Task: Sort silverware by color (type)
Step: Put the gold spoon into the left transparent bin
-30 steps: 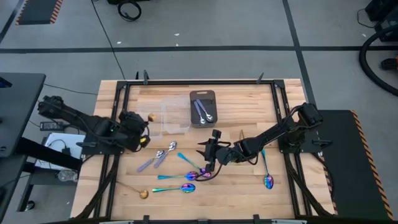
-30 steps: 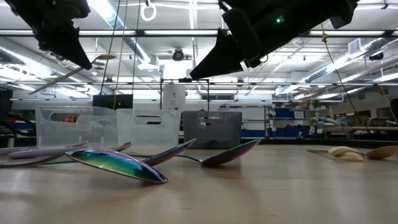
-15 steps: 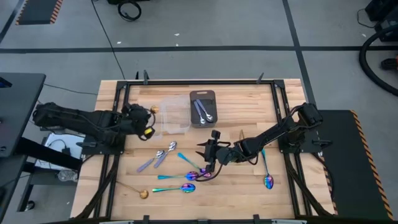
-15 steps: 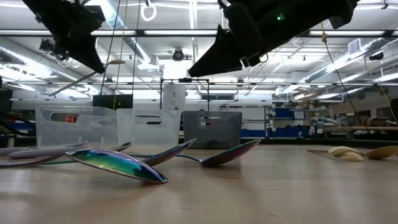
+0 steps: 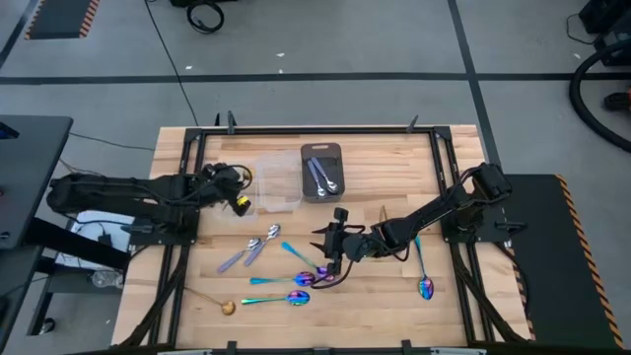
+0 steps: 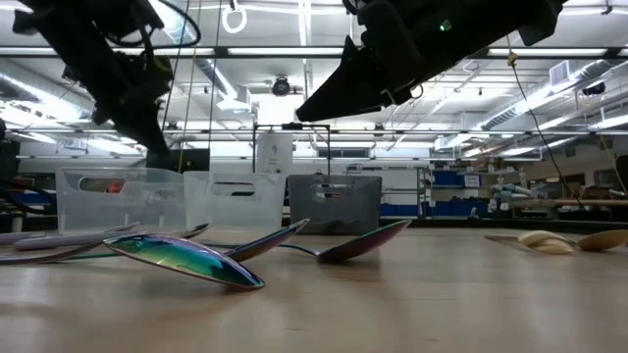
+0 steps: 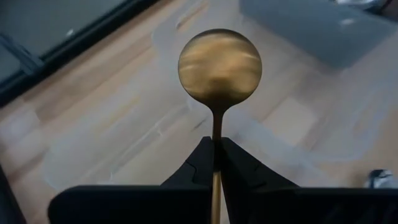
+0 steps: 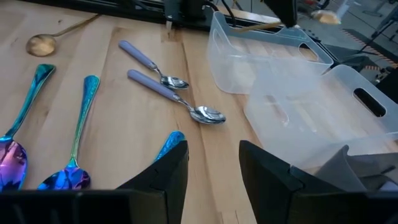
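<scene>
Reaching across the table's left side, the left gripper (image 7: 214,163) pinches a gold spoon (image 7: 219,65) beside the clear containers (image 5: 278,180); the right gripper (image 8: 213,163) hovers open over rainbow spoons (image 5: 296,279).

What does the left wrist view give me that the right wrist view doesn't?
The left wrist view shows from closer up the left gripper shut on the gold spoon, bowl forward above a clear container. Only the right wrist view shows the open right gripper over the table, with two silver spoons, rainbow spoons and another gold spoon lying far off. Both show the wooden tabletop and clear plastic bins.
</scene>
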Controlling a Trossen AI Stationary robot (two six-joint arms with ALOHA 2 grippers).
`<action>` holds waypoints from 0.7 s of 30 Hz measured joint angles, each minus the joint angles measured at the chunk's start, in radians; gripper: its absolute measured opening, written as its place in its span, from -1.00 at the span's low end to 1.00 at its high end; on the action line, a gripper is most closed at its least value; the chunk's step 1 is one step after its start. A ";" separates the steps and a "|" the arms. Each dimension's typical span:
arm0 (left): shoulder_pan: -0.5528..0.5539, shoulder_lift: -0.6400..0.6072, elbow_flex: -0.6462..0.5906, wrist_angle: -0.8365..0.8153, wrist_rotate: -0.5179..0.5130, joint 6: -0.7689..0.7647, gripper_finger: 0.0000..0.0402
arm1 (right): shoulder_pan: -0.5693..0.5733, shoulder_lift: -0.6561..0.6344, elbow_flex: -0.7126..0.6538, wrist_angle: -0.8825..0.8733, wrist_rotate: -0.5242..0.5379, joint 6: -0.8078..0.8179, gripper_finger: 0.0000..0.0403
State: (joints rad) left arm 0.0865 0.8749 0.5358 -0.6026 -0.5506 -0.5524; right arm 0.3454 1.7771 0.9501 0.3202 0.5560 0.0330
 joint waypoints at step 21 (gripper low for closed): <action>0.120 0.001 -0.119 0.080 0.118 -0.125 -0.90 | 0.000 0.000 0.000 0.000 -0.002 -0.002 -0.31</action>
State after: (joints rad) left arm 0.2066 0.8761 0.4164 -0.5224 -0.4330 -0.6769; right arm 0.3454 1.7771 0.9501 0.3202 0.5541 0.0315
